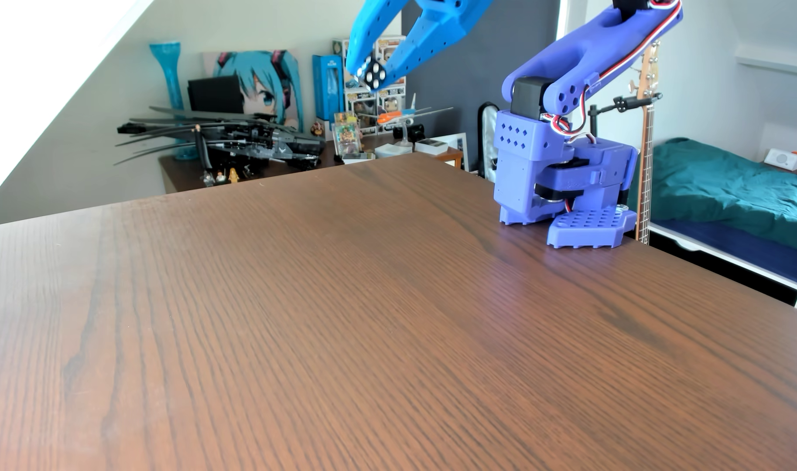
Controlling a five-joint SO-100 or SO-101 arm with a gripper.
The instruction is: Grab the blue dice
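The blue dice (372, 73) is a small dark cube with white pips, held between the tips of my bright blue gripper (370, 76). The gripper hangs from the top edge of the view, high above the far part of the brown wooden table (387, 317). Its two claws point down and to the left and are shut on the dice. The upper part of the gripper is cut off by the top of the frame.
My arm's purple base (564, 181) stands at the table's right edge. Behind the table's far edge a lower desk holds a dark model aircraft (233, 140), boxes and figures. A guitar (645, 136) and a bed (727, 190) lie to the right.
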